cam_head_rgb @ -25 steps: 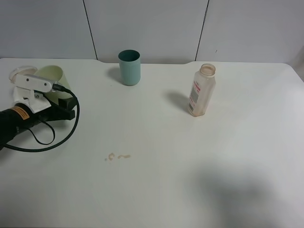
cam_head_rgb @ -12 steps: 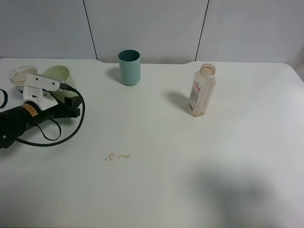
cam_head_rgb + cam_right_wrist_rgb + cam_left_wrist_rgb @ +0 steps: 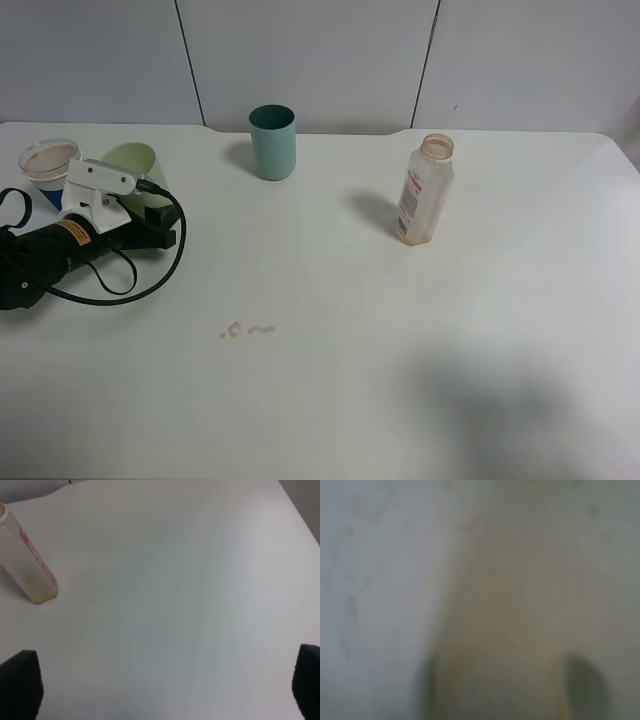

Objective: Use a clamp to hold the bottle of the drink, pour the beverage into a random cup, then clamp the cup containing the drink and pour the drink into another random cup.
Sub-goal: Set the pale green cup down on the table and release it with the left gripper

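The clear drink bottle [image 3: 425, 190] stands open and upright at the right of the white table [image 3: 330, 400]; it also shows in the right wrist view [image 3: 27, 560]. My left gripper [image 3: 148, 222] lies low at the far left, shut on a pale green cup [image 3: 135, 166], which fills the blurred left wrist view [image 3: 510, 630]. A blue cup [image 3: 48, 165] with pinkish drink in it stands just left of the pale cup. A teal cup [image 3: 272, 142] stands at the back centre. My right gripper [image 3: 162, 690] is open and empty, out of the exterior high view.
A small spill of drops [image 3: 246, 329] lies on the table left of centre. The left arm's black cable [image 3: 150, 280] loops over the table beside the gripper. A grey panelled wall [image 3: 320, 50] runs behind the table's back edge.
My left gripper has moved right with the pale green cup, which now sits more upright. The blue cup with the drink has come into full view.
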You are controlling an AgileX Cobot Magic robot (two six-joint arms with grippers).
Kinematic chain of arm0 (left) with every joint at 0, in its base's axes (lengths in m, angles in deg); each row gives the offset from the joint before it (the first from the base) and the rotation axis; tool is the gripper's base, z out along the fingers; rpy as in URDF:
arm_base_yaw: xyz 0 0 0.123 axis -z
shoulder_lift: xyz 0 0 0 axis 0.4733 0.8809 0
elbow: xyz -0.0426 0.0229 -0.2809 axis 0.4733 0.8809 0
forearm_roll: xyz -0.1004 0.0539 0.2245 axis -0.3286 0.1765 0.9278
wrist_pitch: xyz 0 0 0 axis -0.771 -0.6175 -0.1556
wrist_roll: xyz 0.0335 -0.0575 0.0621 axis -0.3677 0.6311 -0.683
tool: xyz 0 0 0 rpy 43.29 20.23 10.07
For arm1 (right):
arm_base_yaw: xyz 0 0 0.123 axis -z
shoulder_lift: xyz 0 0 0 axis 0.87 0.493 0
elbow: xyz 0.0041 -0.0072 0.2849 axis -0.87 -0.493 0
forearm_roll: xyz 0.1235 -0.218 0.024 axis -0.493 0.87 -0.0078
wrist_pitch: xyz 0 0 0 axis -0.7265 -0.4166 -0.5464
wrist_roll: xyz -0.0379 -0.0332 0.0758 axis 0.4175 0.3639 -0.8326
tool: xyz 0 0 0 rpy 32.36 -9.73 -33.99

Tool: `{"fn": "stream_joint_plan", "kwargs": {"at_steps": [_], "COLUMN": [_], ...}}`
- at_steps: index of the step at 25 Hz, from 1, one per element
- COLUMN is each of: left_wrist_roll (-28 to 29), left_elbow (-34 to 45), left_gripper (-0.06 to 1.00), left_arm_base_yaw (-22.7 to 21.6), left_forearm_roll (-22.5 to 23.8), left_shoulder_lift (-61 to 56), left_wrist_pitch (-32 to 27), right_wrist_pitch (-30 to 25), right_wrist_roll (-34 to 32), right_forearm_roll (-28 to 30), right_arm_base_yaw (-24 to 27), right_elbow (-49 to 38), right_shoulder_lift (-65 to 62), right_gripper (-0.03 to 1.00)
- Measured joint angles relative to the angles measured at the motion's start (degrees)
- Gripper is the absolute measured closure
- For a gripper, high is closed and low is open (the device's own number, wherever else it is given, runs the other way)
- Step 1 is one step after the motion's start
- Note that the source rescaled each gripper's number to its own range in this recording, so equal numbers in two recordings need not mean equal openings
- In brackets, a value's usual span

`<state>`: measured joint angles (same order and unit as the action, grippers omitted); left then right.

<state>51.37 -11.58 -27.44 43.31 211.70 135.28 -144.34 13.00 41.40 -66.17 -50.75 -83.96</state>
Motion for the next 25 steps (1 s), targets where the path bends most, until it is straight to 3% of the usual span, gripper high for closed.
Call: {"fn": "stream_joint_plan", "kwargs": {"at_steps": [25], "left_wrist_roll": [0.0], "left_elbow": [-0.1], "left_gripper": [0.93], "left_arm_base_yaw": [0.0], "left_forearm_roll": [0.5], "left_shoulder_lift": [0.0], "left_wrist_pitch": [0.0], "right_wrist_pitch": [0.0], "right_wrist_roll": [0.0], "right_forearm_roll": [0.0], "right_arm_base_yaw": [0.0], "right_elbow": [0.0], "right_shoulder_lift": [0.0], "right_gripper": [-0.03]}}
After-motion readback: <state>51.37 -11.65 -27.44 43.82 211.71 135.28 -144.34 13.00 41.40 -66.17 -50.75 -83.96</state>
